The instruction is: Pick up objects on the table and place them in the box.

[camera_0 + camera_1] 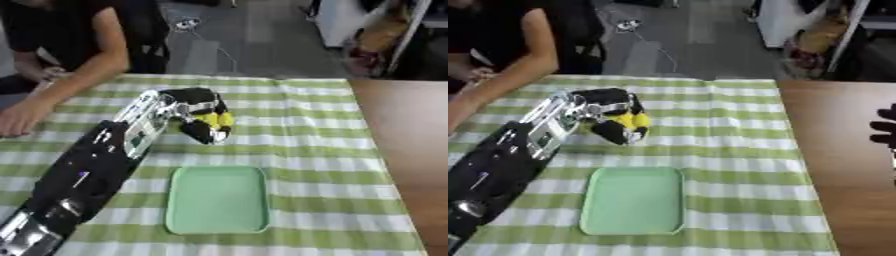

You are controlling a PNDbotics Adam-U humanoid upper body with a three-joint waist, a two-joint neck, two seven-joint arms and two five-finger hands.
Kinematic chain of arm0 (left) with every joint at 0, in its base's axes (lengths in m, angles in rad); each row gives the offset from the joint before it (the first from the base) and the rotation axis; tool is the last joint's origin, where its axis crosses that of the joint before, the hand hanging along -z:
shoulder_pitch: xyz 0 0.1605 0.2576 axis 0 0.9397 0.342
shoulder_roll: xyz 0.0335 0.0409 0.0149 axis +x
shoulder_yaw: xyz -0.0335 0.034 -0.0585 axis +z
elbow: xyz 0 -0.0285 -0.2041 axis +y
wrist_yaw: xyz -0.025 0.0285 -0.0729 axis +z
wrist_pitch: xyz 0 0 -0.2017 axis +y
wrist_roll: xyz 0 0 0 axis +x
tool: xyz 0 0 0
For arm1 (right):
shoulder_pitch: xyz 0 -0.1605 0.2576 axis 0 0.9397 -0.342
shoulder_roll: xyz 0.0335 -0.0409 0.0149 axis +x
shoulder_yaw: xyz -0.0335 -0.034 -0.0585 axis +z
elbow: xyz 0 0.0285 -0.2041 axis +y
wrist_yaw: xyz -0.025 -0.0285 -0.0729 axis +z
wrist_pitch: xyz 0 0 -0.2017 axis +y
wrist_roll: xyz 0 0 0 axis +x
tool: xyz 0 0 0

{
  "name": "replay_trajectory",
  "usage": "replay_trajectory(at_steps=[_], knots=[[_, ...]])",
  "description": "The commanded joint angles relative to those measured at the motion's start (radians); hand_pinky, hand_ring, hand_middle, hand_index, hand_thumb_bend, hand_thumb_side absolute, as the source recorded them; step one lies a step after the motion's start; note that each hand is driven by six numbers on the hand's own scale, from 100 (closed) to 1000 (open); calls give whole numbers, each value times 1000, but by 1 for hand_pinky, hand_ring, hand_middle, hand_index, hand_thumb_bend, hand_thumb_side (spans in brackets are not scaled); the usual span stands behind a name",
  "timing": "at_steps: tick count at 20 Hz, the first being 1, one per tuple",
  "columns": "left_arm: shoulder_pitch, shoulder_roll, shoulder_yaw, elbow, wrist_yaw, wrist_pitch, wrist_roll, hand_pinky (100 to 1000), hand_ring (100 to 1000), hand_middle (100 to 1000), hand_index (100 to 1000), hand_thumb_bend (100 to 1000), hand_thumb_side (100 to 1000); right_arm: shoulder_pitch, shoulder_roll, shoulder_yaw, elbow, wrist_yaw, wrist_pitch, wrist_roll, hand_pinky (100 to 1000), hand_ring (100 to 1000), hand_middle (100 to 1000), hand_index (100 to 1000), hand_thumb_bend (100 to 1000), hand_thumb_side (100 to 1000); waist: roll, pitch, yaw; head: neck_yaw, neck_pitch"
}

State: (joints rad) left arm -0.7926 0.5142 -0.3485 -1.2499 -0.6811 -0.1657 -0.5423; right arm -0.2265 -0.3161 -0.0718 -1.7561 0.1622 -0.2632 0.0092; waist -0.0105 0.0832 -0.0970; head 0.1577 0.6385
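Yellow thing (215, 120) is getting gripped by the left hand (199, 112), fingers curling round it, sitting at about 12 o'clock from the green tray (217, 200). I'd say keep it up off the checked cloth (315, 145), swing toward 6 o'clock and let go low over the tray. Right hand (885, 131) is only peeking in at 3 o'clock, can't tell its fingers.

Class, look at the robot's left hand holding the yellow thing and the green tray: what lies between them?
Only bare checked tablecloth separates left hand, curled round yellow thing, from green tray, in the left eye view.
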Motion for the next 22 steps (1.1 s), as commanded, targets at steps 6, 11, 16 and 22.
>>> replay_trajectory(at_steps=[6, 11, 16, 22], knots=[[-9, 56, -28, -157, 69, 13, -46, 100, 100, 410, 586, 100, 448, -7, -19, -10, -12, 3, -1, -4, 692, 751, 782, 899, 100, 783, 1, -17, 3, -9, -8], [1, 60, -44, -211, 100, 21, -68, 100, 100, 410, 585, 100, 449, -8, -19, -9, -12, 3, -1, -3, 692, 751, 782, 899, 100, 784, 1, -16, 3, -8, -8], [15, 54, -67, -243, 129, 22, -92, 100, 100, 409, 581, 100, 448, -9, -19, -8, -12, 2, -1, -1, 692, 751, 782, 899, 100, 784, 1, -16, 1, -8, -6], [36, 48, -84, -265, 153, 25, -104, 100, 100, 409, 577, 100, 449, -9, -20, -8, -12, 2, -1, -1, 692, 751, 782, 899, 100, 784, 1, -18, 2, -8, -5]])
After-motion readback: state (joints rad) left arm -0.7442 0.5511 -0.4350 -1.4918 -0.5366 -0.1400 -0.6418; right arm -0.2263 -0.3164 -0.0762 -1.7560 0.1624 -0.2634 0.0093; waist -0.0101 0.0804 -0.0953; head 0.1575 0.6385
